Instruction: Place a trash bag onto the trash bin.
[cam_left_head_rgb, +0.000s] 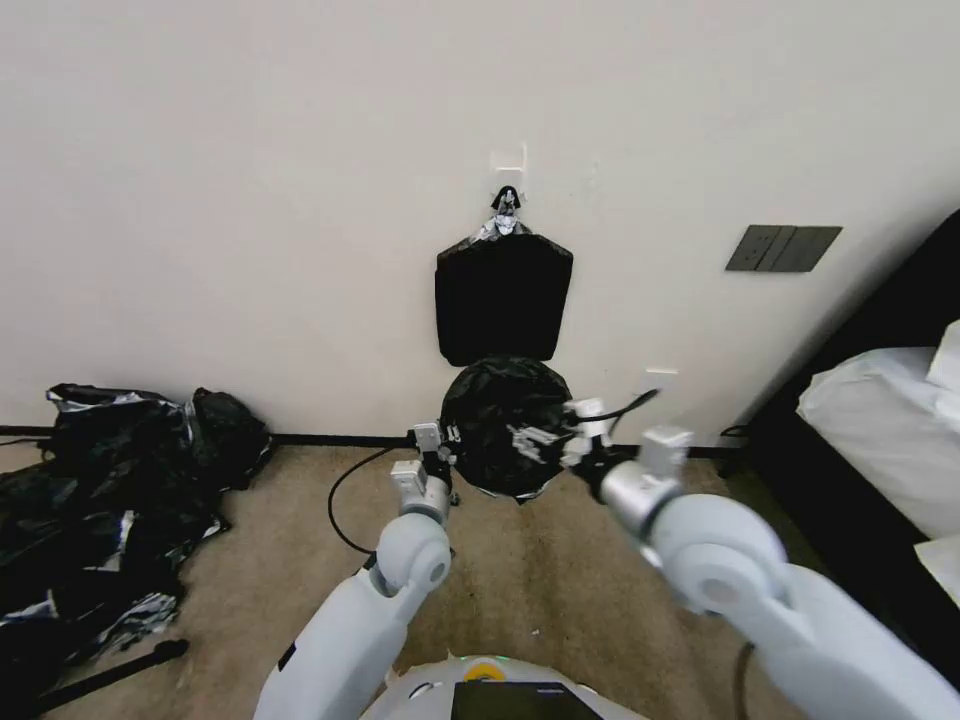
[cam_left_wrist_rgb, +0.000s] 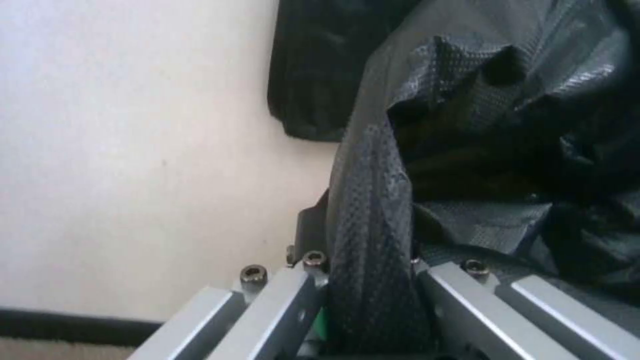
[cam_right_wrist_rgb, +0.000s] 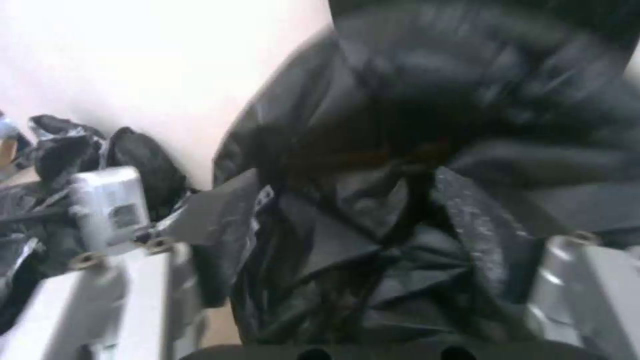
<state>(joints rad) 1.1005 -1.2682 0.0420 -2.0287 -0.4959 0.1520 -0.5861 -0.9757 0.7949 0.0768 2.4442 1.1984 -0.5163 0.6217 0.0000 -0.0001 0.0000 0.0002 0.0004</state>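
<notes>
The trash bag (cam_left_head_rgb: 500, 425) hangs as a rounded, wrinkly black mass in front of the wall, held up between my two arms. My left gripper (cam_left_head_rgb: 447, 455) is at the bag's left edge. In the left wrist view it (cam_left_wrist_rgb: 373, 300) is shut on a rolled fold of the trash bag (cam_left_wrist_rgb: 467, 125). My right gripper (cam_left_head_rgb: 560, 440) is at the bag's right side. In the right wrist view its fingers (cam_right_wrist_rgb: 167, 270) stand wide apart, with bunched plastic of the trash bag (cam_right_wrist_rgb: 400, 175) lying between them. The trash bin is hidden.
A flat black bundle (cam_left_head_rgb: 503, 295) hangs from a wall hook just above the bag. A big heap of black plastic sheeting (cam_left_head_rgb: 100, 500) lies on the carpet at the left. White bedding (cam_left_head_rgb: 890, 430) on dark furniture stands at the right. A black cable (cam_left_head_rgb: 345, 500) loops beside my left arm.
</notes>
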